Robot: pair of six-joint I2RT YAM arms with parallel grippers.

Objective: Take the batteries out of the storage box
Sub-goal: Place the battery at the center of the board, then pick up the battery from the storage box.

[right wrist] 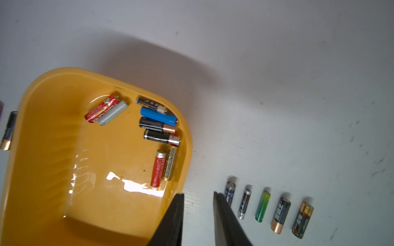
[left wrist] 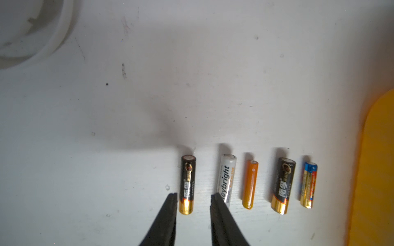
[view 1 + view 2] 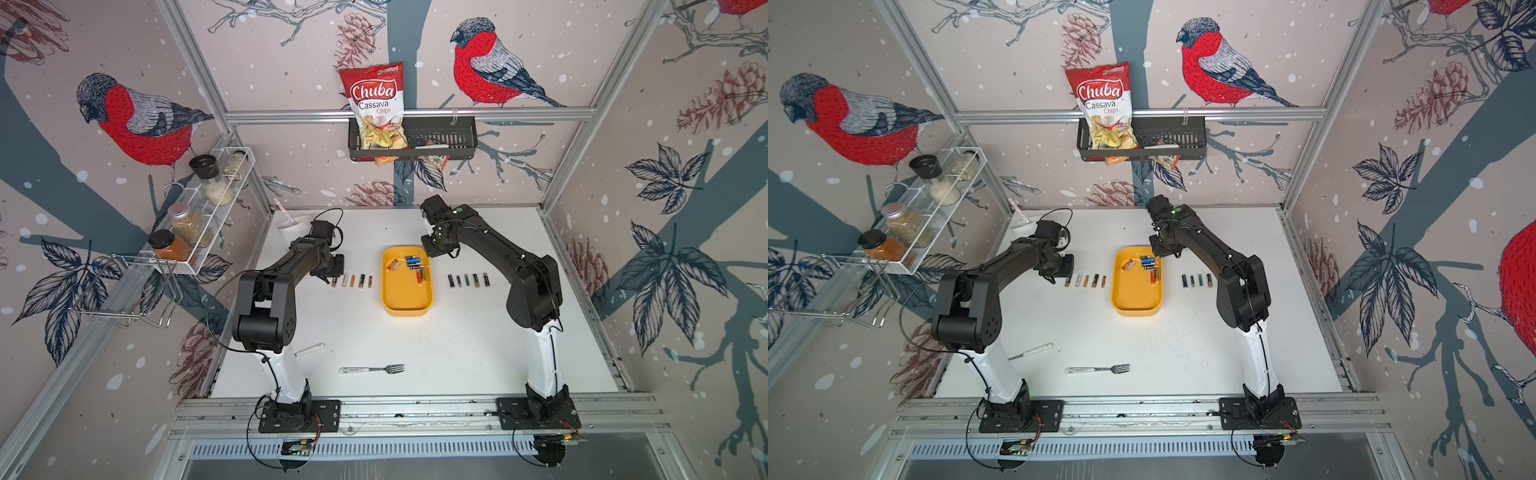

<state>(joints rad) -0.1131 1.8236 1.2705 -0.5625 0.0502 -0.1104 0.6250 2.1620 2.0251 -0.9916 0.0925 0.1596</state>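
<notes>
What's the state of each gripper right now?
Left gripper: open, jaws either side of a lying black-and-gold battery, not gripping it.
Right gripper: open, empty.

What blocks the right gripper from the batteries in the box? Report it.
Nothing visible does. The box is open-topped, and the right gripper, jaws apart and empty, hangs above its rim. The batteries lie uncovered inside, though several hug the wall, which may crowd a finger.
</notes>
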